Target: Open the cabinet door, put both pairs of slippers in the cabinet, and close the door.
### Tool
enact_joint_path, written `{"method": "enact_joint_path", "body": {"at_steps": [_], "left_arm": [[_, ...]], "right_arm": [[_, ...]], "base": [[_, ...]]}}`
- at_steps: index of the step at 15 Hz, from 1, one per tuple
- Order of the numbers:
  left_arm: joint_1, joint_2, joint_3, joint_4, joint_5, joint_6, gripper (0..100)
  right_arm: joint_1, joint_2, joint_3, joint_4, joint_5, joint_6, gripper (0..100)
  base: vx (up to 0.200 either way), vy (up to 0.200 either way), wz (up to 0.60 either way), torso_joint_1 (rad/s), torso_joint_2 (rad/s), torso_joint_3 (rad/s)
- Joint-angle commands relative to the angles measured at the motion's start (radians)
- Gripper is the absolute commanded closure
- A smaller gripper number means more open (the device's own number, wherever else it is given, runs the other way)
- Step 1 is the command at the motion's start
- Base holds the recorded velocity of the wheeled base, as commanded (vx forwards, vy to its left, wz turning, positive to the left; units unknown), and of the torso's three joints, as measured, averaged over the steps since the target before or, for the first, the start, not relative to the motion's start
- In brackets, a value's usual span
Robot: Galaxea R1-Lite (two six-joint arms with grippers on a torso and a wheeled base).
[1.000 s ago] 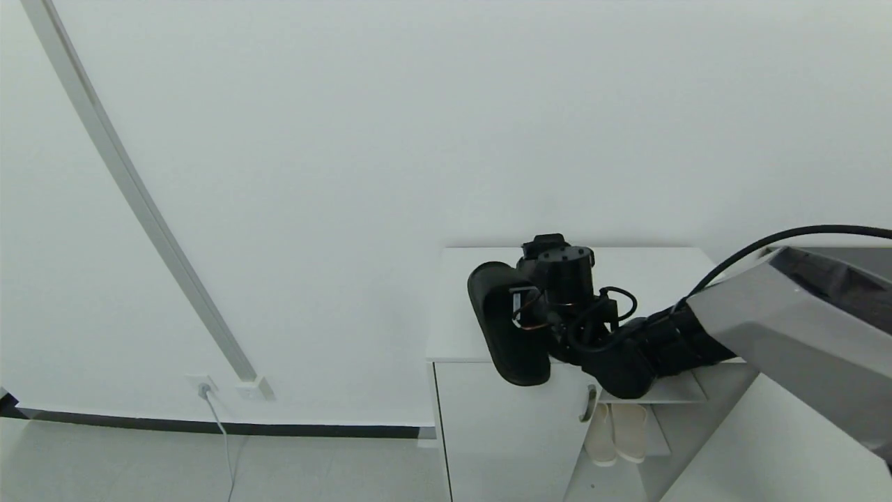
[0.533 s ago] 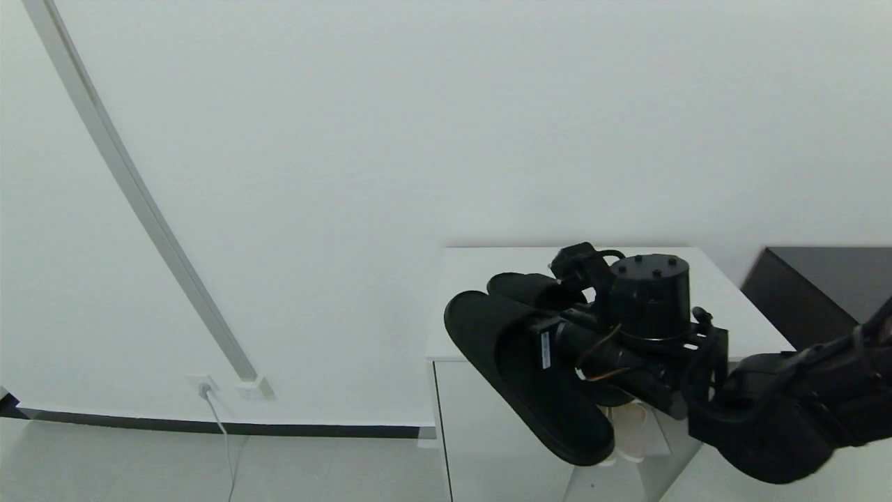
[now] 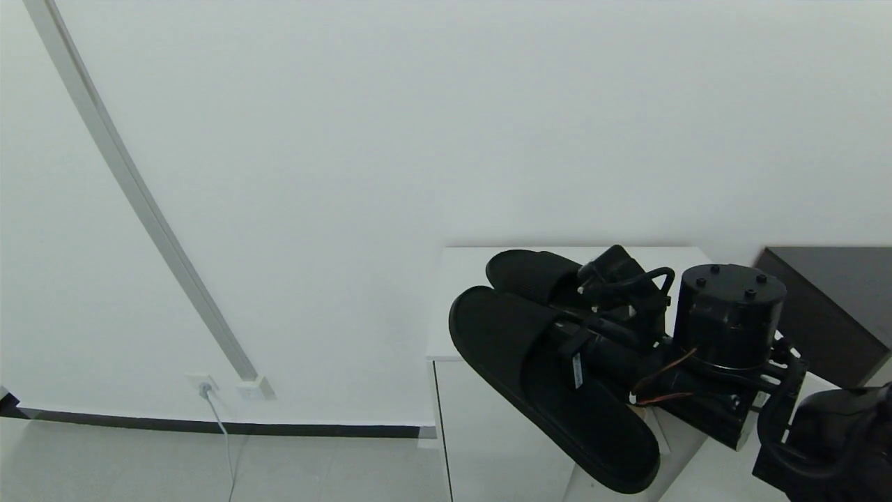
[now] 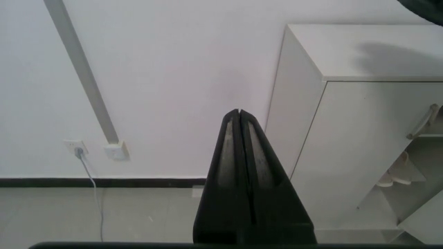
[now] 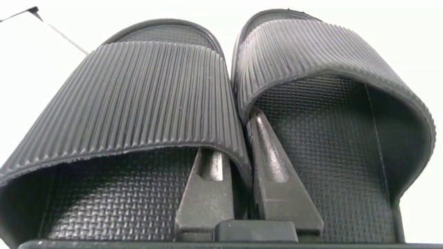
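Observation:
A pair of black slippers hangs in the air in front of the white cabinet, soles tilted down toward the floor. My right gripper is shut on them. In the right wrist view its fingers reach under the two ribbed straps and pinch their neighbouring edges together. The cabinet's left door is closed, with a handle at its edge. The compartment beside it stands open, and white slippers rest on a shelf inside. My left gripper is shut and empty, out to the cabinet's left.
A dark piece of furniture stands to the right of the cabinet. On the white wall, a grey strip runs down to a socket with a cable. Open floor lies left of the cabinet.
My right arm has pulled back toward the camera and to the right with the black slippers. The pair has swung from upright to lying flatter and now hides the open compartment.

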Motion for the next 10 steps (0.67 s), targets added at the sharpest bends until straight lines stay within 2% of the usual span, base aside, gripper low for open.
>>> {"method": "enact_joint_path", "body": {"at_steps": [1,9,10], "left_arm": [[0.000,0.001,0.000,0.000,0.000,-0.001,100],[0.000,0.001,0.000,0.000,0.000,-0.001,100],[0.000,0.001,0.000,0.000,0.000,-0.001,100]], "right_arm": [[-0.009,-0.005,0.011,-0.002,0.006,-0.001,100],[-0.055,0.015,-0.006,0.003,0.032,0.006,100],[-0.055,0.018,-0.006,0.003,0.032,0.006,100]], "base": [[0.000,0.000,0.00,0.000,0.00,0.000],[0.000,0.000,0.00,0.000,0.00,0.000],[-0.200,0.000,0.00,-0.002,0.00,0.002]]}}
